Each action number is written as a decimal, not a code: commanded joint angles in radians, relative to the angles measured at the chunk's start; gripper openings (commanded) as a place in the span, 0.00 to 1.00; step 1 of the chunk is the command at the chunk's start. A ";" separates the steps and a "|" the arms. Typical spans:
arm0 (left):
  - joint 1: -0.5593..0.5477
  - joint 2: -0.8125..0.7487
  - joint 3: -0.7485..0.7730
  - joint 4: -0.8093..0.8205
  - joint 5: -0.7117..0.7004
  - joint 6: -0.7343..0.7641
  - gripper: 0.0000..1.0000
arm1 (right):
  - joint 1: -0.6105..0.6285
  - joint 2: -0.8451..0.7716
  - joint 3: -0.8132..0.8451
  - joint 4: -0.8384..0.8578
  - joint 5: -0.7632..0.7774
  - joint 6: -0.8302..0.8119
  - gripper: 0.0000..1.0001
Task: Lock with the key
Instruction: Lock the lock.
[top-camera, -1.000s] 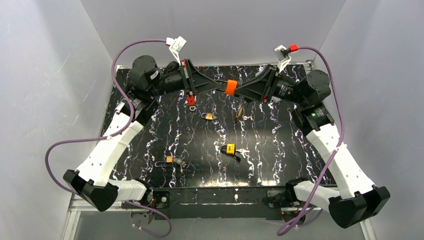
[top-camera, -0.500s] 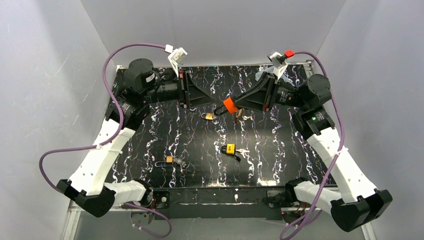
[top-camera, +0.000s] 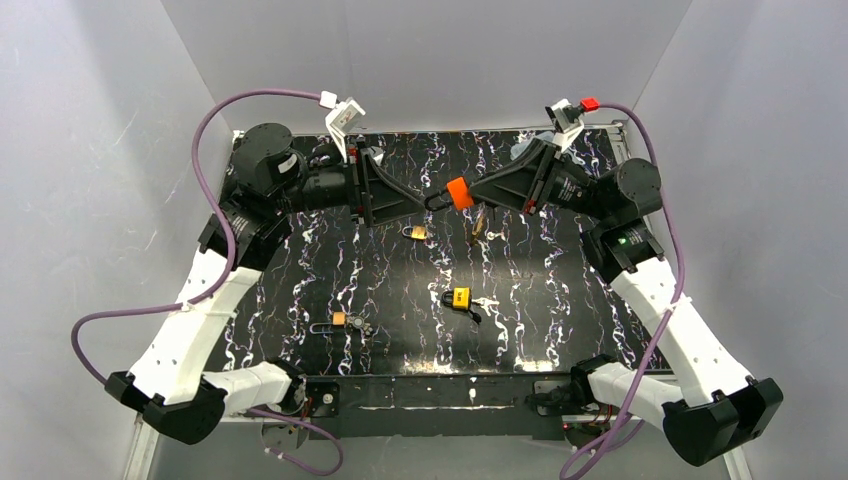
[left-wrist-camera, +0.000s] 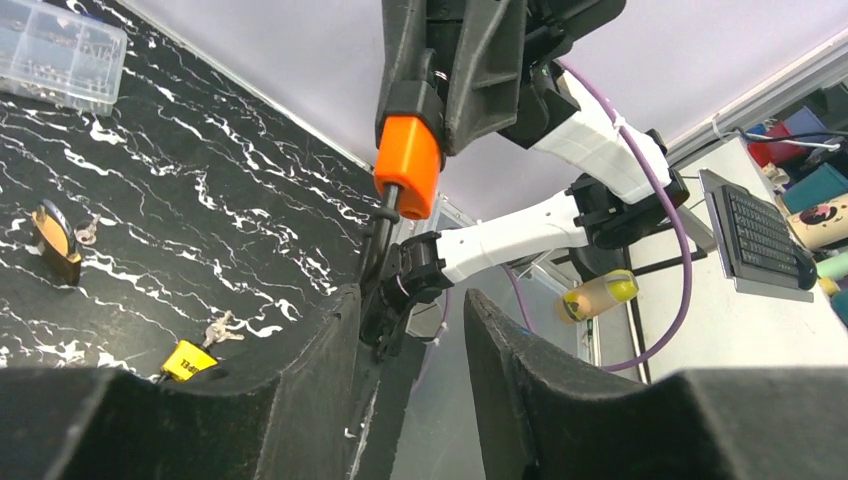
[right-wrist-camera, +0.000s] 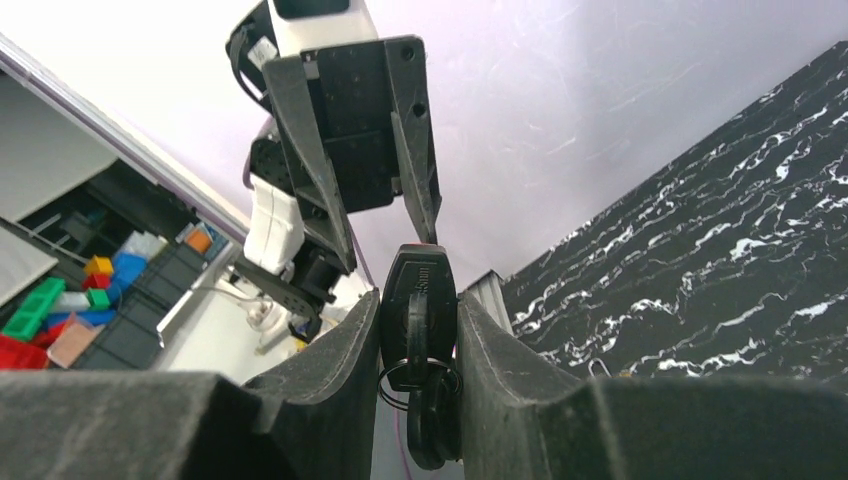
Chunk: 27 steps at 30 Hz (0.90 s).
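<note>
Above the middle of the far edge of the black, white-veined marble-pattern table, the right gripper holds a padlock with an orange plastic body in the air, its fingers pressed against the body's sides. The padlock's black shackle points toward the left gripper. The right wrist view shows a black plastic key head lodged between the right fingers, with a metal ring and a second black key hanging from it. The left gripper faces the padlock with its fingers spread and the end of the shackle between them. The shackle reaches down beside one left fingertip, and whether it touches cannot be told, nor whether the shackle is latched. On the table, just toward the near edge from the held padlock, a small brass padlock lies flat and a second brass padlock lies beside a pale key. A yellow padlock with pale keys lies near the table's middle. A small orange padlock with a long shackle lies toward the near-left corner. A clear plastic box sits by the far edge toward the far-right corner.
</note>
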 joint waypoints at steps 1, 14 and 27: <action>-0.003 -0.021 -0.008 0.045 -0.001 0.017 0.40 | 0.023 -0.011 0.004 0.200 0.115 0.129 0.01; -0.004 -0.036 -0.028 0.069 -0.087 0.038 0.26 | 0.084 0.017 0.028 0.211 0.166 0.140 0.01; -0.003 -0.013 0.025 0.072 -0.034 -0.053 0.00 | 0.119 0.020 0.055 0.040 0.106 -0.081 0.01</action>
